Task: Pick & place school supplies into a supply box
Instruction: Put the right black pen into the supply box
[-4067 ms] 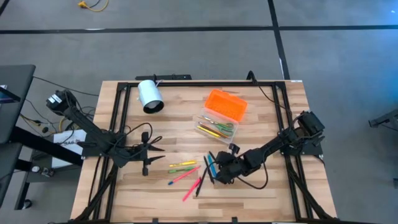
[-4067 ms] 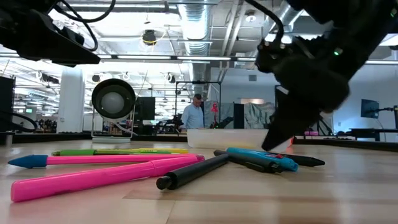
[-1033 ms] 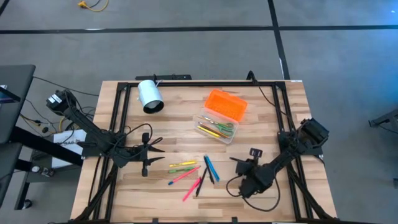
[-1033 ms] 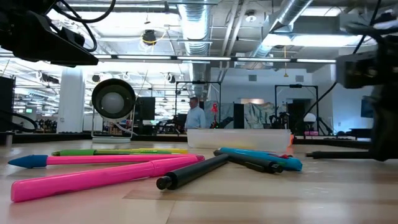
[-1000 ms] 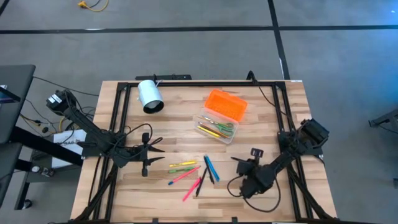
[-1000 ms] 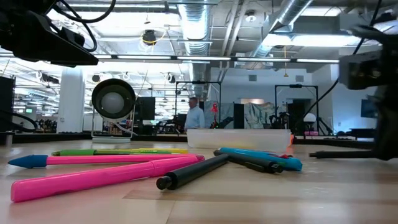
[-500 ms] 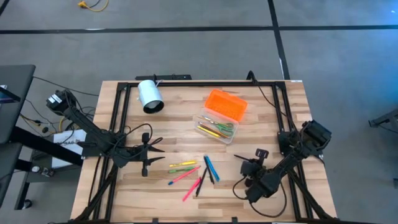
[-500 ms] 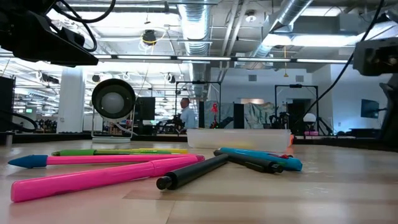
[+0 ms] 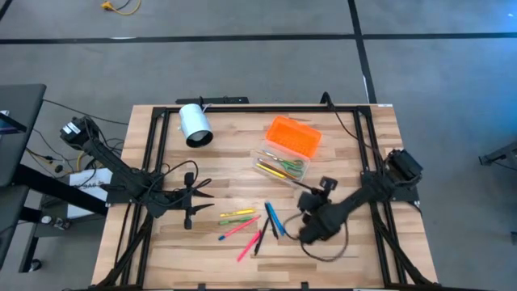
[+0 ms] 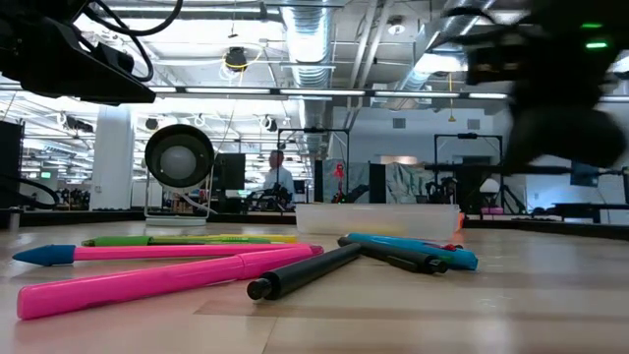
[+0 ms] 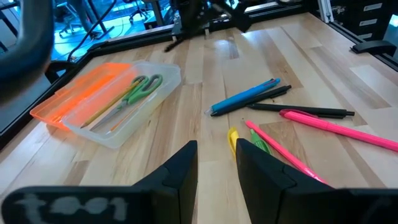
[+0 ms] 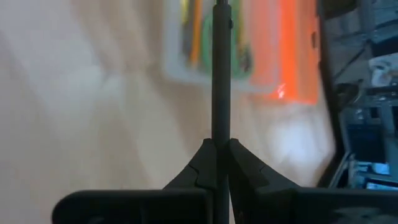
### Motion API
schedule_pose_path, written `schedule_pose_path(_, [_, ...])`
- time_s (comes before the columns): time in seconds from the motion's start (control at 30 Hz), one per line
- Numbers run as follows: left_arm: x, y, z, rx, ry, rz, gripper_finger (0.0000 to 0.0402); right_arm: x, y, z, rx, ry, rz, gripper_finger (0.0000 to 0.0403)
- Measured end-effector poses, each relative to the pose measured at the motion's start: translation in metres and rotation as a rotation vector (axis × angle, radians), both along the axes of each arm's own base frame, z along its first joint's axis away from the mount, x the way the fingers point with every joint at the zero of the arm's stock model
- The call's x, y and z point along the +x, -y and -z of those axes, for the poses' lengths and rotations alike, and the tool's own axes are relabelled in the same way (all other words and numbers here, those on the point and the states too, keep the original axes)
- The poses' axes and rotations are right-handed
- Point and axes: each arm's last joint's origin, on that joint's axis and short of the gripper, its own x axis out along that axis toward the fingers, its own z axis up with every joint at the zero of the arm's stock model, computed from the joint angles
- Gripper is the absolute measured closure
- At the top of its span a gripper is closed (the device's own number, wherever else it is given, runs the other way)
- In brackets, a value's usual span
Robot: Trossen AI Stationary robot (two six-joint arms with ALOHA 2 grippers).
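My right gripper (image 12: 217, 149) is clamped on what looks like a black pen (image 12: 221, 68). In the high view it sits lower right of centre, with the supply box (image 9: 287, 151) up-left. My left gripper (image 9: 203, 194) waits at left, fingers slightly apart.

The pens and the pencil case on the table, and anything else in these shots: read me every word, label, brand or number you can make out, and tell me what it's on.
No text can be read anywhere in these pictures.
pens: no print visible on the barrels.
pencil case: no label shows on the orange lid or clear base.
white cylinder: no marking shows.
Room behind the table, in the low view: any signs are too small and blurred to read.
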Motion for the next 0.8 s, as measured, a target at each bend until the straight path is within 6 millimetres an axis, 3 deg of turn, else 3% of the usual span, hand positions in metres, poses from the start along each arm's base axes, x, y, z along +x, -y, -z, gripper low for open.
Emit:
schedule_pose_path(0.17, [0.0,0.0,0.0,-0.004,0.004,0.0,0.0301,0.031,0.033,-0.013,-0.02,-0.023,-0.013,0.0399])
schedule_pose_path(0.37, [0.0,0.0,-0.001,-0.011,0.006,-0.002,0.0301,0.06,0.074,-0.014,0.018,-0.048,-0.062,0.0399])
schedule_pose_path(0.53, [0.0,0.0,-0.001,-0.015,0.006,-0.002,0.0301,0.076,0.101,-0.013,0.05,-0.003,-0.064,0.0398])
schedule_pose_path(0.8, [0.0,0.0,-0.001,-0.028,0.008,-0.006,0.0302,0.089,0.125,-0.011,0.111,0.059,-0.069,0.0385])
